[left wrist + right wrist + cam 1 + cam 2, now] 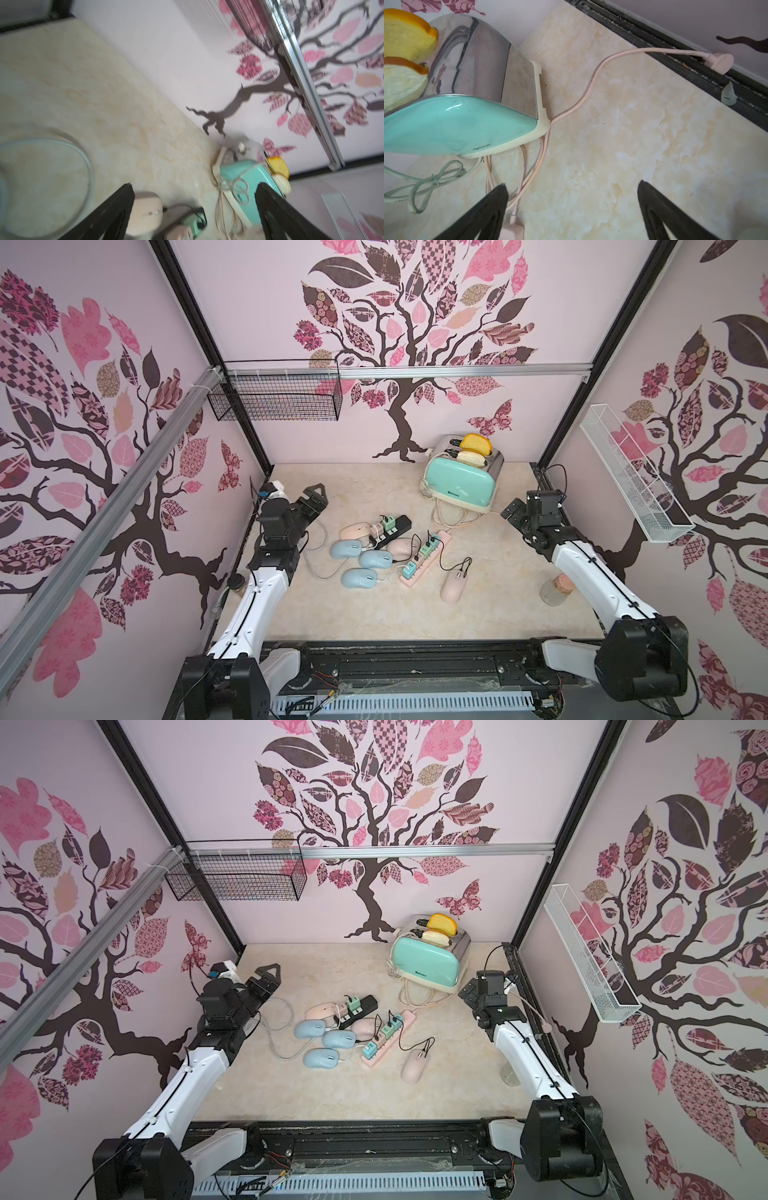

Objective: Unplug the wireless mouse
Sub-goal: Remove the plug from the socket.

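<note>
Wireless mouse [454, 586] on beige marbled tabletop [353, 614], pink tree-patterned walls [257, 302]

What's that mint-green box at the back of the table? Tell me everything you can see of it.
It is a toaster, standing upright at the back of the table, right of centre. It has glossy mint-green sides, a cream base, and shiny metal ends and top. Two bread slices stick out of its slots. A pale cord, tied in a bundle, lies at its foot, and a pink cable brushes one base corner.
</note>
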`<state>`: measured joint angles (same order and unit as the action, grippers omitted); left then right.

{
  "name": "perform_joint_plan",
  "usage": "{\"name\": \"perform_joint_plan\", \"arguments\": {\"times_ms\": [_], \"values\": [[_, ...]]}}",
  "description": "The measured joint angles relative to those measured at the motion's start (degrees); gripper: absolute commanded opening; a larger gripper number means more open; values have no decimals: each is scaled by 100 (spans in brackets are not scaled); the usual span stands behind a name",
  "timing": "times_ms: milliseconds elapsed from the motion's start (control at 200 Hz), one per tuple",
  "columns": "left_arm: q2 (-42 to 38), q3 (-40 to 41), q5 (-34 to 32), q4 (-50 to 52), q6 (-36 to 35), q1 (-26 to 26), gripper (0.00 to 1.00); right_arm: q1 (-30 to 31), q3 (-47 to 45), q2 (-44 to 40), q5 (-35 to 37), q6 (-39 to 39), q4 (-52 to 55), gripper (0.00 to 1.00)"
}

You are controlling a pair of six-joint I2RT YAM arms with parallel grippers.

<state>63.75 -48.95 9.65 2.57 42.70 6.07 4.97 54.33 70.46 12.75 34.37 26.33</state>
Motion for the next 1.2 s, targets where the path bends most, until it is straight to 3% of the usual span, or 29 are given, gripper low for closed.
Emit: {"name": "perform_joint_plan", "arguments": {"times_ms": [165,305,560,745,865,1195], "values": [[92,-807,-11,1399,-1019,1836,83,874,151,-398,-407,-212,409,100],[50,-592,-291,2312,-1421,2750,83,1530,76,-820,-898,-249,592,100],[278,74,-984,2754,-1429,4181,78,2723,-153,-1058,-1447,57,647,100],[839,-107,-1615,2863,-1626,4594,78,3209,-223,-802,-1565,522,656,100],[1311,-466,-1934,2918,-1801,4610,78,3217,90,70,-1633,645,767,100],[2205,-745,-2028,2544,-2221,4684,76,3213,984,1742,-1508,876,949,100]]}}
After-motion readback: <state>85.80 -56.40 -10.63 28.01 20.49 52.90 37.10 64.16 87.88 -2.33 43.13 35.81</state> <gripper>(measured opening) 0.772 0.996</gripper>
